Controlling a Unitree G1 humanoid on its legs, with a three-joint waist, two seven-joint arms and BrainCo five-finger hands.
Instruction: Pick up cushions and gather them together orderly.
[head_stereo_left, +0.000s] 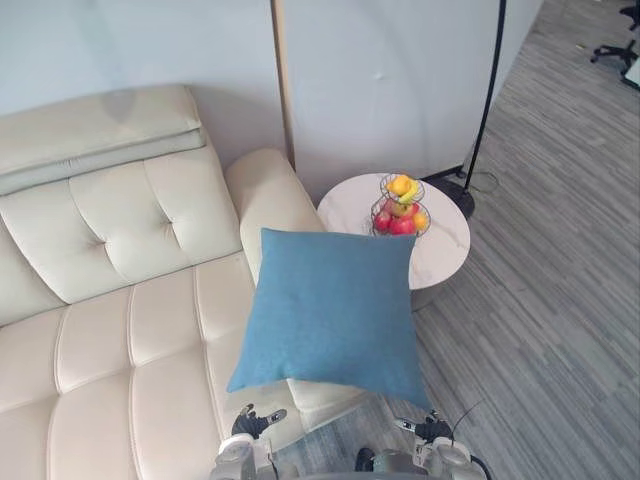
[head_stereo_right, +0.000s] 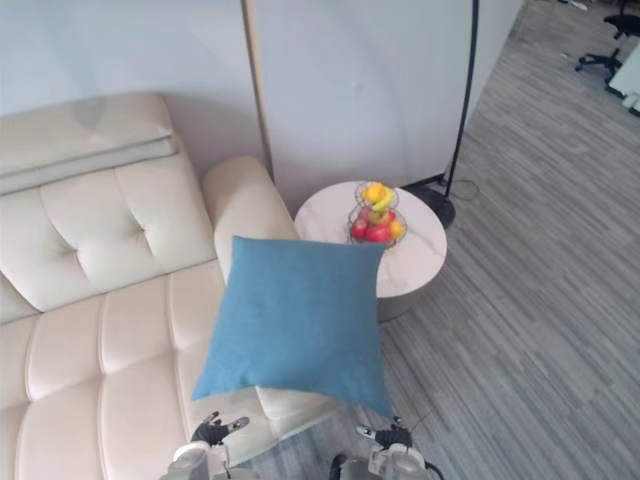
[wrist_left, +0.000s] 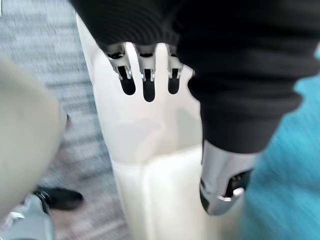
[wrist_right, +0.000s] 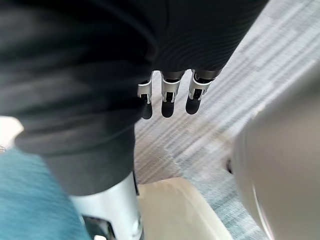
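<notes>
The blue square fabric cushion (head_stereo_left: 330, 315) rests on the armrest end of the cream tufted leather sofa (head_stereo_left: 120, 330), its lower right corner out over the floor. At its 1 o'clock stands the round white stone worktop (head_stereo_left: 447, 245), carrying a tiered wire fruit basket (head_stereo_left: 400, 205). My left hand (head_stereo_left: 252, 421) is at the cushion's 7 o'clock, my right hand (head_stereo_left: 430, 431) at 5.

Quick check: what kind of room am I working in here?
Likely a lounge or waiting corner, maybe in an office: a cream tufted sofa with a blue cushion, and a round side table holding a fruit basket.
</notes>
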